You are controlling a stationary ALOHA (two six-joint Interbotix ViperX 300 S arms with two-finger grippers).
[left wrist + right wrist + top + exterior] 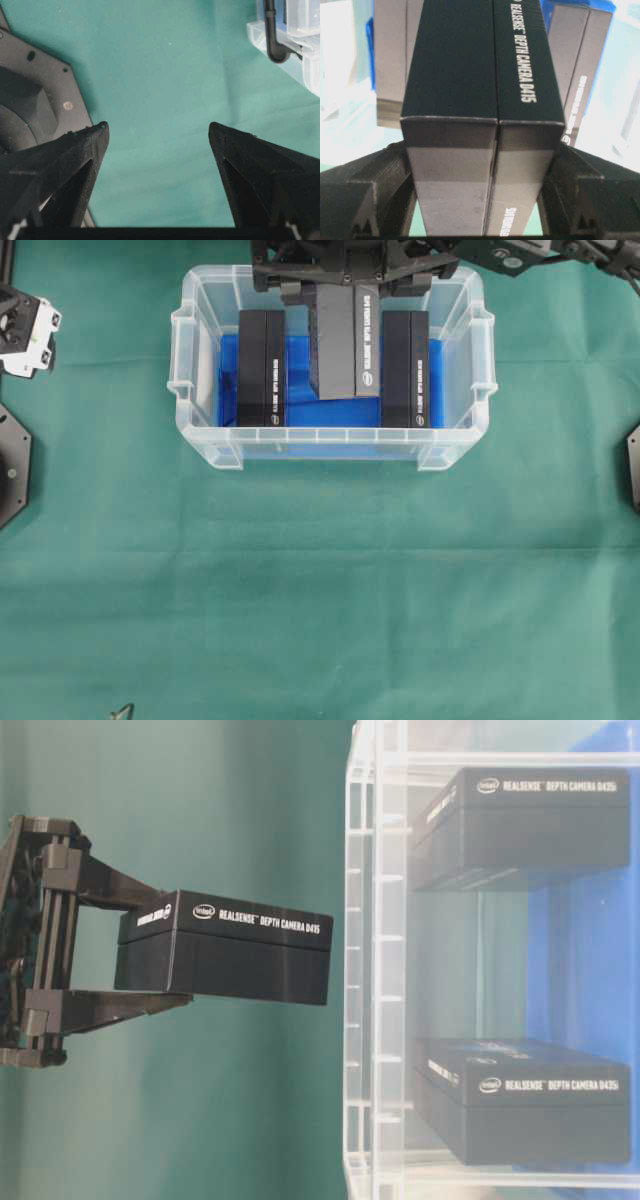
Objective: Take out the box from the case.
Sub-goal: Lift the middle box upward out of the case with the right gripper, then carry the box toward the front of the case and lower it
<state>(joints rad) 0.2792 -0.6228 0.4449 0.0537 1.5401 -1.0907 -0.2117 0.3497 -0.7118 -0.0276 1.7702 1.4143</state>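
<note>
The case is a clear plastic bin with a blue liner, standing at the back middle of the green cloth. My right gripper is shut on a black RealSense box, one finger on each long side. In the table-level view that box hangs clear of the case's rim, in the gripper. From the right wrist, the box fills the gap between the fingers. Two more black boxes lie on the liner. My left gripper stands open over bare cloth, left of the case's corner.
Black hexagonal arm bases sit at the left edge and the right edge of the cloth. The left base lies close beside the left gripper's finger. A small dark object pokes in at the bottom edge.
</note>
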